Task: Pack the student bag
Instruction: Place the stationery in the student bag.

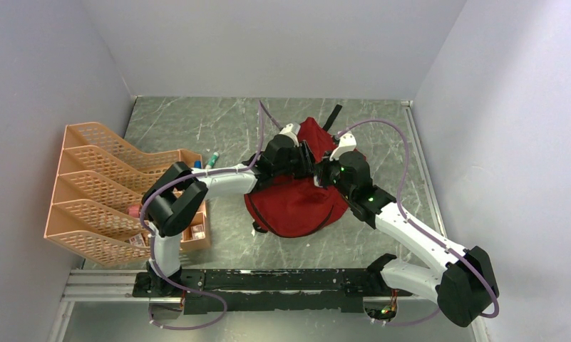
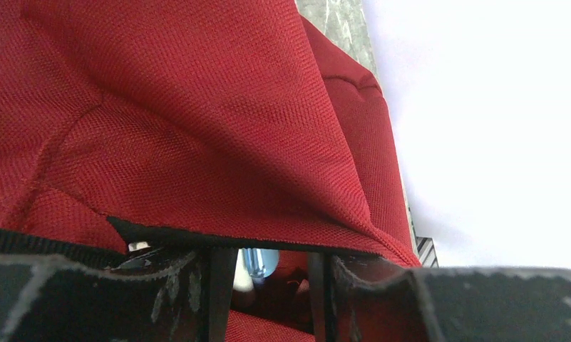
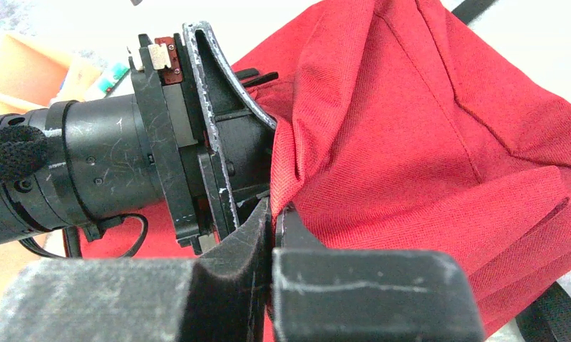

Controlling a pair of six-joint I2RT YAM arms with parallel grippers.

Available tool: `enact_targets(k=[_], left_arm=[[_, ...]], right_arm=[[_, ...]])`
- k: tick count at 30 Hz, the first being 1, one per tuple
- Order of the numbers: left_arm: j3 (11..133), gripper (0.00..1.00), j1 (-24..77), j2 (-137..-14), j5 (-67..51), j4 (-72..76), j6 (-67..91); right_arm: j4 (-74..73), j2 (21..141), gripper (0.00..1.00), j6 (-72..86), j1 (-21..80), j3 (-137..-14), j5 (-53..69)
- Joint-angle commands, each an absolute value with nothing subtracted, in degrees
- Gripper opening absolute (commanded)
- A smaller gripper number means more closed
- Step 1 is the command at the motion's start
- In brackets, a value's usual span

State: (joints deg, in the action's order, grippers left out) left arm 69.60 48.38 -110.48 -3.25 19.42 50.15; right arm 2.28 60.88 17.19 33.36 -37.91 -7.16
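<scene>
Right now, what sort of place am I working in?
Probably a robot test cell: plain white walls box in a marble-patterned tabletop, a metal mounting rail runs along its near edge, and the red backpack and orange mesh organiser look staged.

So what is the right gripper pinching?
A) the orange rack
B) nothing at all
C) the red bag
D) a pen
C: in the right wrist view, the right gripper is shut on a fold of the red bag.
</scene>
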Motion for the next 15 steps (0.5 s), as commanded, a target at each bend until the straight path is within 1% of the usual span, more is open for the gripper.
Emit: enact_targets(k=[1,4,7,8,10,15], left_arm=[[71.42,0.46,47.99,-109.13,-3.67,21.82,49.53],[70.95,0.46,47.97,-108.6,-4.1,21.67,49.48],[69.75,0.43,47.99,-107.61,-5.78,21.18,48.55],[68.98,0.43,47.99,-107.13,-6.95,21.42,47.64],[67.05,0.42,47.99,-105.84,-11.39,22.86,44.91],[58.93,0.42,48.06,-99.02,-14.79,21.61,41.16]], right_arm=[[3.75,60.07,0.0,18.78,34.34,-38.5,-3.05],[3.62,59.95,0.0,18.52,34.3,-38.32,-3.29],[3.46,59.71,0.0,18.2,34.34,-38.33,-3.97],[3.44,59.62,0.0,18.05,34.31,-38.32,-4.25],[3.34,59.43,0.0,17.7,34.28,-38.4,-4.94],[3.87,59.24,0.0,17.28,34.28,-38.25,-5.95]])
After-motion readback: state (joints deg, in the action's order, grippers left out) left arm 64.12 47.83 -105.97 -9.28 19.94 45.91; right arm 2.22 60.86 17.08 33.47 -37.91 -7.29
